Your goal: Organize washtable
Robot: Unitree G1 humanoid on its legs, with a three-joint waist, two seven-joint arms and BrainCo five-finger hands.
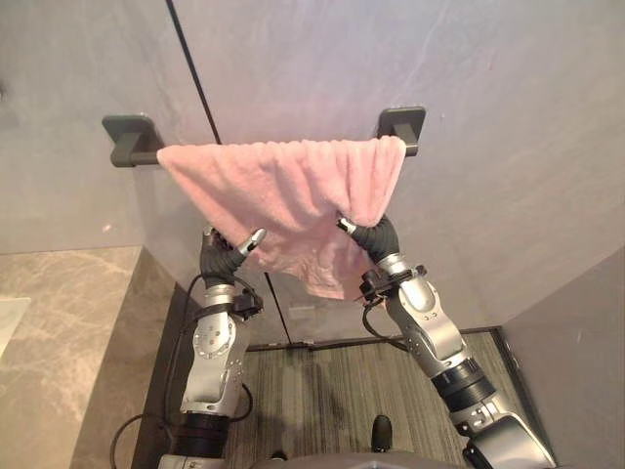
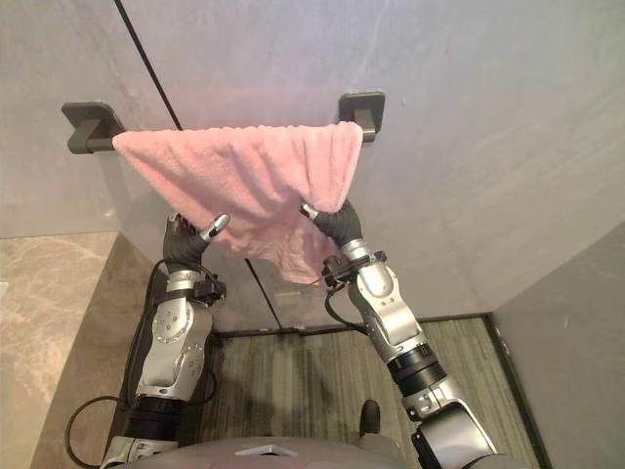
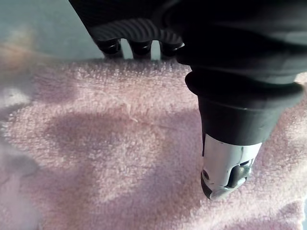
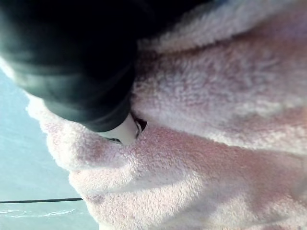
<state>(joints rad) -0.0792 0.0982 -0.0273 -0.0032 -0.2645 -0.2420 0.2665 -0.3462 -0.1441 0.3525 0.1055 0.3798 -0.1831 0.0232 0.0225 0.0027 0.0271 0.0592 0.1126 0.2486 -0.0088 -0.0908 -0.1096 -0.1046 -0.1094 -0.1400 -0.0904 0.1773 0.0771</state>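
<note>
Left robot hand [image 1: 223, 256], right robot hand [image 1: 376, 237] at pink towel [image 1: 283, 186]; grip: cannot tell | rail [image 1: 132, 156]; grey wall [image 1: 508, 127]

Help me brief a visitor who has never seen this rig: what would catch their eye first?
The pink towel draped over the dark towel bar on the grey wall stands out first. Next come the left hand and the right hand, both raised against the towel's lower part.
</note>
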